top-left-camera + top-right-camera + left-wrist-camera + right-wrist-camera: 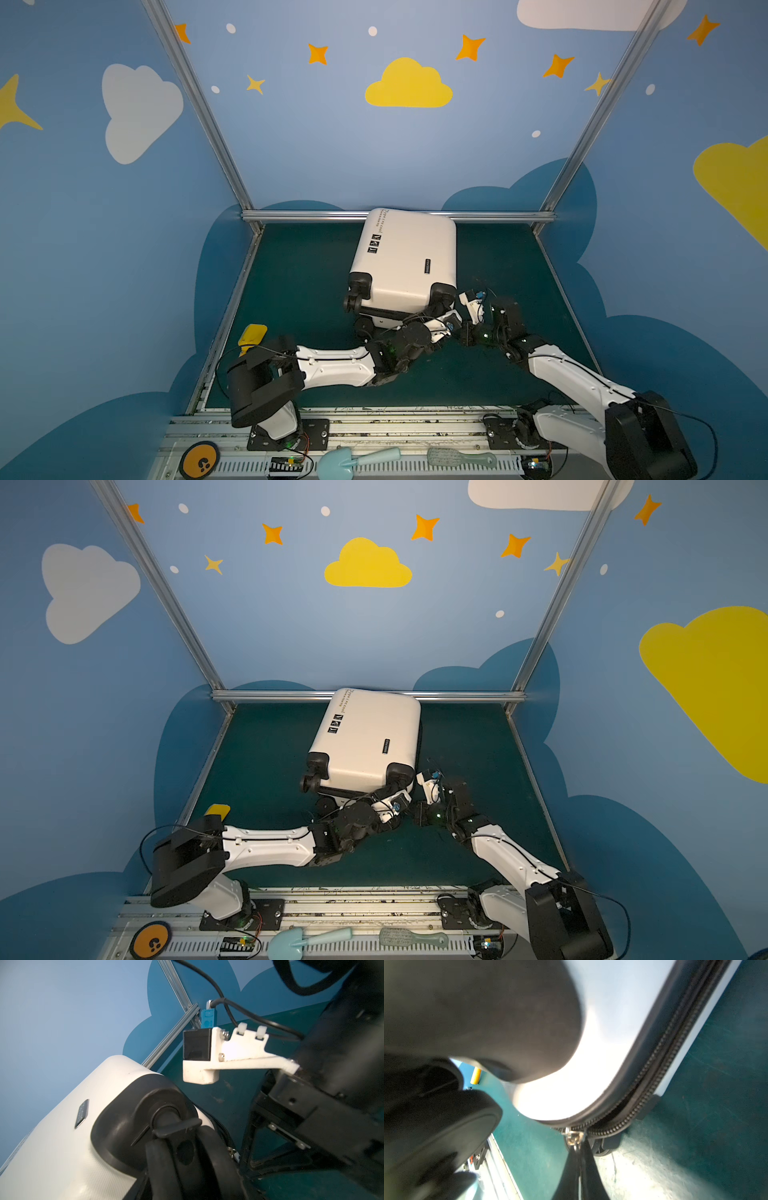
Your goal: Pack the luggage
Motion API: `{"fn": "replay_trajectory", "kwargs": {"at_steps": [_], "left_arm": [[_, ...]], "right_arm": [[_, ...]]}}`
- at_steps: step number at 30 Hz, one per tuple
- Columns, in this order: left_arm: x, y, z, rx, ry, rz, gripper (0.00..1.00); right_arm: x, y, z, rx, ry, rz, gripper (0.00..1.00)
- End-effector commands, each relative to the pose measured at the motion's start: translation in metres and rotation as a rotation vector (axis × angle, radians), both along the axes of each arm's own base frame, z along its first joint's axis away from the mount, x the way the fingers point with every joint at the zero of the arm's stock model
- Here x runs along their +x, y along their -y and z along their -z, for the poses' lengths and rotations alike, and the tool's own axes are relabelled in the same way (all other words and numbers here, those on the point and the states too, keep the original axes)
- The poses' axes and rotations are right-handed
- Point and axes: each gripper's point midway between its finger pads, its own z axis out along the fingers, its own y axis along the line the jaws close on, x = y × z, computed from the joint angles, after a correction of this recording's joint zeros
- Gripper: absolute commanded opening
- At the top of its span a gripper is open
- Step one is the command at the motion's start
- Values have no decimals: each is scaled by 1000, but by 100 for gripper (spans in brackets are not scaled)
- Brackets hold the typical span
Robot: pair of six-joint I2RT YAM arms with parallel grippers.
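Dim top views, wrist close-ups blurred (some glare)

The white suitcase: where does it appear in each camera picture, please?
Top view: luggage in the centre.
Top view: luggage centre, slightly left.
Left wrist: luggage close up, with black wheel.
Right wrist: luggage close up, with zipper.
Shared landmark: green mat beneath it.

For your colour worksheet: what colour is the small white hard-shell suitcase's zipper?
Black zipper, clearest in the right wrist view.
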Motion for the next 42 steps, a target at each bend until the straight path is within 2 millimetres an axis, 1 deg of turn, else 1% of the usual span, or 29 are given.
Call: {"fn": "replay_trajectory", "kwargs": {"at_steps": [1, 4, 8, 11, 13, 14, 19, 22, 27, 28, 29, 30, 35, 38, 42], "left_arm": [[7, 3, -35, -104, 23, 11, 43], [7, 3, -35, -106, 21, 12, 39], [6, 3, -34, -102, 17, 16, 30], [5, 4, -33, -98, 12, 21, 19], [4, 4, -32, -94, 9, 27, 7], [3, 5, -33, -95, 7, 31, 3], [0, 5, -34, -105, 6, 40, 3], [-3, 6, -35, -110, 6, 54, 3], [-11, 9, -38, -119, 2, 80, 3], [-12, 9, -39, -120, 3, 83, 3], [-14, 9, -38, -119, 2, 86, 3], [-15, 10, -39, -121, 3, 89, 3], [-21, 11, -39, -130, -4, 104, 3], [-25, 12, -39, -136, -12, 113, 3], [-30, 15, -39, -145, -18, 124, 3]], "right_arm": [[2, 9, 6, -29, -1, 42, 0], [3, 14, 8, -53, -10, 77, 0], [11, 34, 17, -129, -30, 188, 0], [19, 47, 20, -151, -53, 250, 0], [24, 52, 23, -170, -73, 281, 0], [27, 54, 24, -175, -81, 293, 0], [43, 64, 26, -205, -118, 366, 0], [55, 67, 25, -202, -123, 396, 0], [81, 74, 15, -197, -110, 438, 0], [86, 75, 14, -196, -112, 445, 0], [87, 77, 18, -198, -124, 447, 0], [100, 76, 6, -182, -98, 454, 0], [132, 77, -1, -172, -82, 468, 0], [159, 81, -8, -173, -65, 480, 0], [203, 88, -14, -159, -50, 489, 0]]}}
